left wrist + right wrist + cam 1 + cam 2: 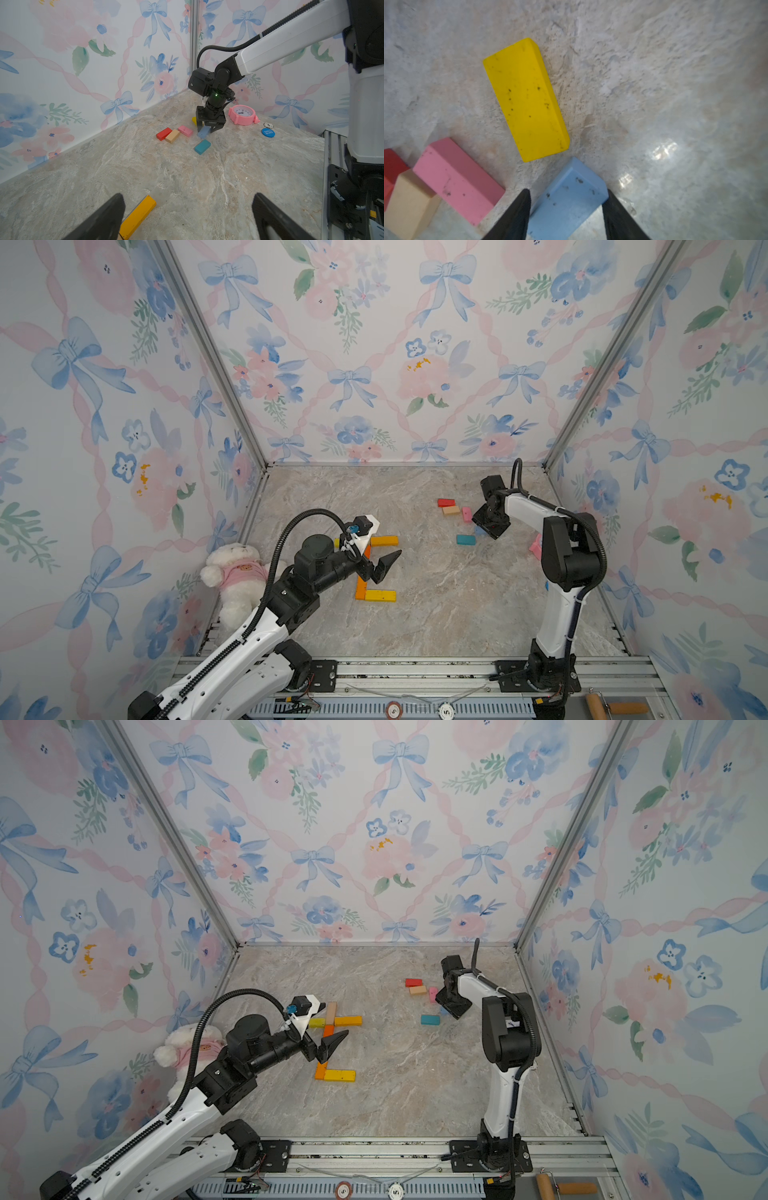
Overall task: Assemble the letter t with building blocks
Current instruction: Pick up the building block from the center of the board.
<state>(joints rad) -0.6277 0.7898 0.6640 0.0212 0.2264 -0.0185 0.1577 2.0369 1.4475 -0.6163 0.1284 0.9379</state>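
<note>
On the marble-patterned table (415, 626) of a flower-papered booth, the right gripper (568, 190) stands low over a loose group of building blocks. Its fingers are closing on the two long sides of a light-blue block (571, 199) that lies on the surface. Near it lies a short yellow block (525, 99). A pink block (456, 180), a peach block (409, 203) and a red block (390, 166) sit close together beside it, and a teal block (466, 539) lies nearer the front rail.

Well apart, toward the left, the letter lies partly laid out. It has a tan block (331, 1011) at the head, a small yellow piece (317, 1022) and a longer yellow-orange bar (348, 1021) as the crossbar, an orange stem (321, 1070) and a yellow foot (340, 1075) turned right. The left gripper (387, 566) hovers above the stem, jaws spread wide and empty. A white plush bear (237, 572) leans at the left wall.
</note>
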